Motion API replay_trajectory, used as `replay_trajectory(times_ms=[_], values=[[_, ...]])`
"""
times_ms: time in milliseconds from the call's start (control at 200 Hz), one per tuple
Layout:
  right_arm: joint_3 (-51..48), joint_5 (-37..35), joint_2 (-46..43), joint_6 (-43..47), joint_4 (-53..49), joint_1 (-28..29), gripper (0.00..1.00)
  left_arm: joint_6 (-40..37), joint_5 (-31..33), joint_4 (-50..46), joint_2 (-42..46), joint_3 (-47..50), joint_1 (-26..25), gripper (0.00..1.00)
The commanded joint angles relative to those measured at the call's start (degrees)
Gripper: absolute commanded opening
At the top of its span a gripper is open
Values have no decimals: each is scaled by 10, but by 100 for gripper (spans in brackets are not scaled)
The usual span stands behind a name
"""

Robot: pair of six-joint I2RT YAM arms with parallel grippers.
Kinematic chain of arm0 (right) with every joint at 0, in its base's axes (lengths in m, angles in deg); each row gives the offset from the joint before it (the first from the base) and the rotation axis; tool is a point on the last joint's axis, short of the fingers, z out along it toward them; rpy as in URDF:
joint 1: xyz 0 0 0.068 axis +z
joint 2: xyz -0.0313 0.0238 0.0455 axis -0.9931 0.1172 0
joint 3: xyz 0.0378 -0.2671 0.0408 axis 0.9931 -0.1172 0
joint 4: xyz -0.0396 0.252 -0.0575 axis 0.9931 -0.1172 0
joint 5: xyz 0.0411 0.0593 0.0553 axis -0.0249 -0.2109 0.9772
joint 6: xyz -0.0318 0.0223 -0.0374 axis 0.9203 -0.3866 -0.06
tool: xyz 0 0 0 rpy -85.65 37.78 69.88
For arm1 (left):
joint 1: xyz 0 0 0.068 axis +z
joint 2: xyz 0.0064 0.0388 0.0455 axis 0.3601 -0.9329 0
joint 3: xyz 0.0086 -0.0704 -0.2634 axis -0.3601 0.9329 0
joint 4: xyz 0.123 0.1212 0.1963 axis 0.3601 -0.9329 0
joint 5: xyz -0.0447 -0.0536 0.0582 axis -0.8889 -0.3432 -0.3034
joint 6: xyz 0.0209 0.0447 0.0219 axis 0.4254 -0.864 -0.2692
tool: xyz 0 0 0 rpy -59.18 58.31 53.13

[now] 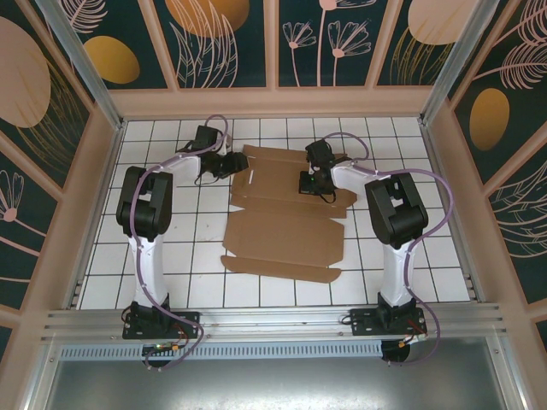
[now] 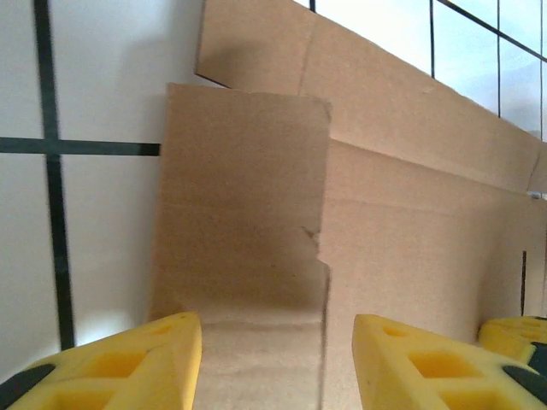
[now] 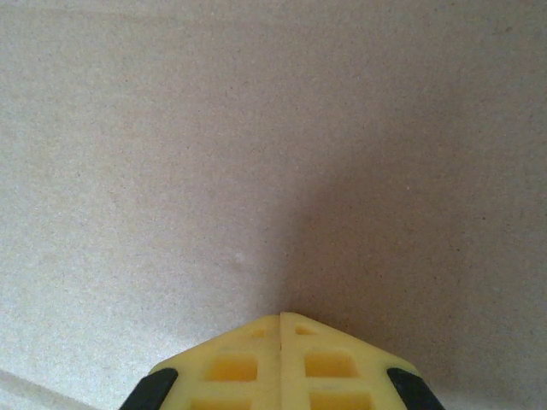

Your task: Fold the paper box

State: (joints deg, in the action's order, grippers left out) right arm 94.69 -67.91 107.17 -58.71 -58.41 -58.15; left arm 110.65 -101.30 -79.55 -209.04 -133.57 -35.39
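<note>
The paper box (image 1: 282,231) is laid flat and unfolded in the middle of the white tiled table (image 1: 171,248), with its flaps spread out. At its far left corner the left gripper (image 1: 232,164) is set, and its yellow fingers (image 2: 154,350) are held partly apart. A narrow flap is seen lying in the gap between them, and it cannot be told if it is touched. On the far right part of the box the right gripper (image 3: 282,320) is pointed down at the cardboard, with its fingers pressed tight together and nothing held.
</note>
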Motion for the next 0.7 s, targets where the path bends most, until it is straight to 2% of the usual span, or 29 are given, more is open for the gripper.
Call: replay_trajectory(times_ms=[0, 285, 696], values=[[-20, 2, 36, 1, -13, 9, 0, -5, -24, -2, -10, -18, -15, 50], [-15, -4, 39, 3, -23, 9, 0, -14, 13, -32, -41, -28, -15, 49], [-19, 30, 20, -3, -17, 0, 1, 28, 29, -17, 129, -13, -11, 50]])
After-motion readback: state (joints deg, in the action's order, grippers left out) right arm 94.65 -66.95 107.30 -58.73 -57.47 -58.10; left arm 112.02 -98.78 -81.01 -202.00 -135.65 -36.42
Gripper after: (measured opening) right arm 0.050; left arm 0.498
